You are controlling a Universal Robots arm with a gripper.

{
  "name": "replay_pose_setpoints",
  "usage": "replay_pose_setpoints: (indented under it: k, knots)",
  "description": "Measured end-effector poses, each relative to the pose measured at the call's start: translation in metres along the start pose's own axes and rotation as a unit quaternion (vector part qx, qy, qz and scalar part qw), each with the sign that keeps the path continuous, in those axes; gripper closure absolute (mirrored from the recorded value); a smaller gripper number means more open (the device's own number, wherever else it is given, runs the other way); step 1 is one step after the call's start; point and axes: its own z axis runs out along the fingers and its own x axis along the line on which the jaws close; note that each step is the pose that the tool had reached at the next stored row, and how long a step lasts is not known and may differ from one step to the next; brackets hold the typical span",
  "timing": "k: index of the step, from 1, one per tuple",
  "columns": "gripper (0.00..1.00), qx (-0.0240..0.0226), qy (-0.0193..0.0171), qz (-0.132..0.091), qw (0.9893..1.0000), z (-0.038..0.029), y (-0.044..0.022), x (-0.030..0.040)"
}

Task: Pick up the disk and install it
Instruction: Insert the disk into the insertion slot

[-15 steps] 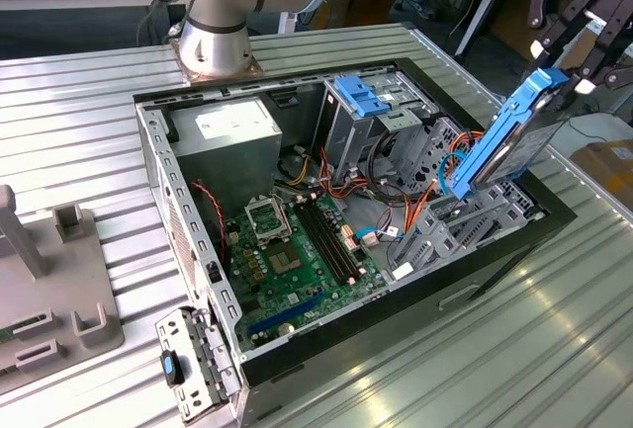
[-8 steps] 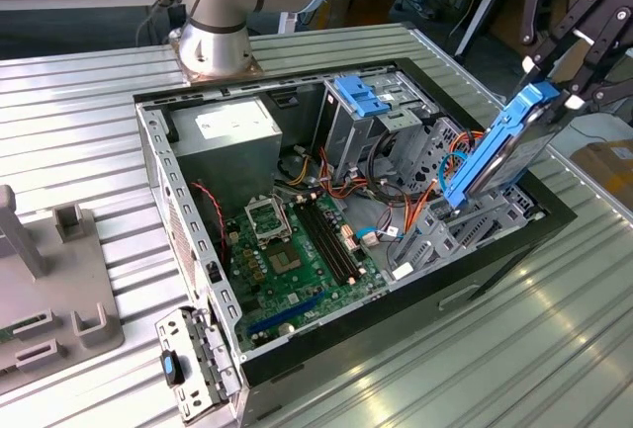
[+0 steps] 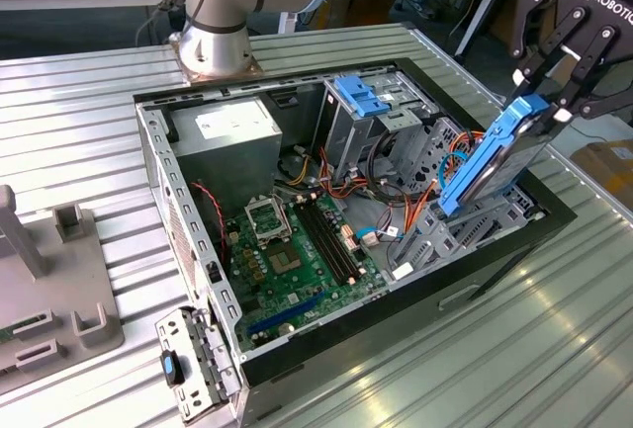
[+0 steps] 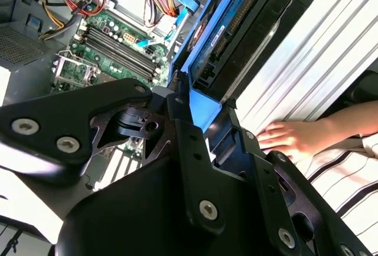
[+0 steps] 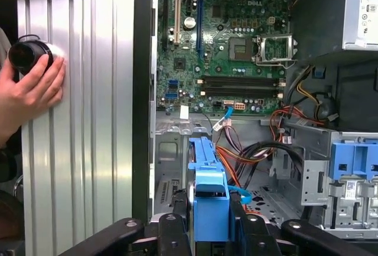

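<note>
The disk [image 3: 495, 156], a dark drive in a bright blue carrier, hangs tilted on edge over the drive bay [image 3: 465, 230] at the exterior view's right end of the open computer case [image 3: 158, 181]. My gripper [image 3: 549, 92] is shut on the disk's upper end. The disk's lower end reaches down among the orange and blue cables, just above the bay. In both wrist views the black fingers [image 5: 180, 223] clamp the blue carrier from both sides, with the disk [image 5: 209, 194] between them and the disk's connector side [image 4: 230, 31] pointing into the case.
Inside the case are the green motherboard [image 3: 297, 245], a grey power supply [image 3: 223, 136] and a drive cage with a ribbed blue flap [image 3: 361, 97]. The arm's base [image 3: 213, 38] stands behind the case. A person's hand [image 4: 292, 138] rests on the ribbed table beside the case. A grey fixture [image 3: 59, 290] stands at the exterior view's left.
</note>
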Motion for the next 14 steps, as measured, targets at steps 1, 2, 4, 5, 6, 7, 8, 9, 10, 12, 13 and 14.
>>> replay_pose_setpoints:
  k: [1, 2, 4, 5, 6, 7, 8, 9, 10, 12, 13, 14]
  knots:
    - [0.64, 0.0, 0.0, 0.0, 1.0, 0.0017, 0.0001, 0.0001]
    - [0.64, 0.0, 0.0, 0.0, 1.0, 0.0025, 0.0002, 0.0001]
    - [0.64, 0.0, 0.0001, 0.0, 1.0, 0.0034, 0.0002, 0.0001]
    - [0.64, 0.0, -0.0001, 0.0, 1.0, 0.0043, 0.0003, 0.0001]
    - [0.64, 0.0, 0.0, 0.0, 1.0, 0.0062, 0.0005, 0.0002]
    - [0.64, 0.0, 0.0, 0.0, 1.0, 0.0071, 0.0005, 0.0002]
    - [0.64, 0.0, 0.0, 0.0, 1.0, 0.0081, 0.0006, 0.0002]
    - [0.64, 0.0, 0.0001, 0.0, 1.0, 0.0087, 0.0006, 0.0002]
    - [0.64, 0.0, 0.0001, 0.0, 1.0, 0.0093, 0.0006, 0.0003]
    - [0.64, 0.0, 0.0, 0.0, 1.0, 0.0128, 0.0008, 0.0004]
    - [0.64, 0.0, 0.0001, 0.0, 1.0, 0.0143, 0.0009, 0.0004]
    - [0.64, 0.0, 0.0, 0.0, 1.0, 0.0149, 0.0009, 0.0004]
